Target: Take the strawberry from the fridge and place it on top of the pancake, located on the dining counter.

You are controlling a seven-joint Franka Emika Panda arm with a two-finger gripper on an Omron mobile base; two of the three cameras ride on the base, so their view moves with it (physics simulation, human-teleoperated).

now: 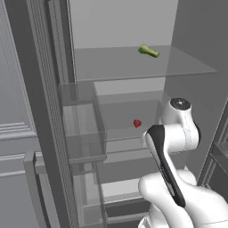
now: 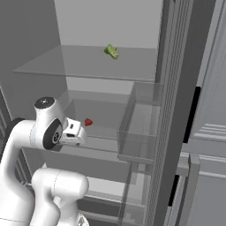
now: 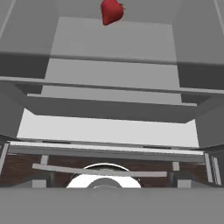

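Note:
The fridge (image 1: 191, 49) stands open in front of me, with a pale interior and glass shelves. The strawberry (image 1: 137, 123), tiny and bright red, lies on the middle glass shelf (image 2: 110, 132). The right base view has the strawberry (image 2: 88, 122) just beyond and slightly above my gripper (image 2: 78, 133), a short gap apart. The hand view places the strawberry (image 3: 111, 11) at the top edge, with shelf fronts and the bottom drawer (image 3: 109, 131) below it. My gripper is open and holds nothing. The pancake and the dining counter are out of view.
A small elongated green item (image 1: 148, 51) lies on the upper glass shelf (image 2: 79, 66). A clear door bin (image 1: 82, 129) juts from the open door on the left. The other door's bin (image 2: 141, 128) stands at the right, with a panelled cabinet (image 2: 212, 132) beyond it.

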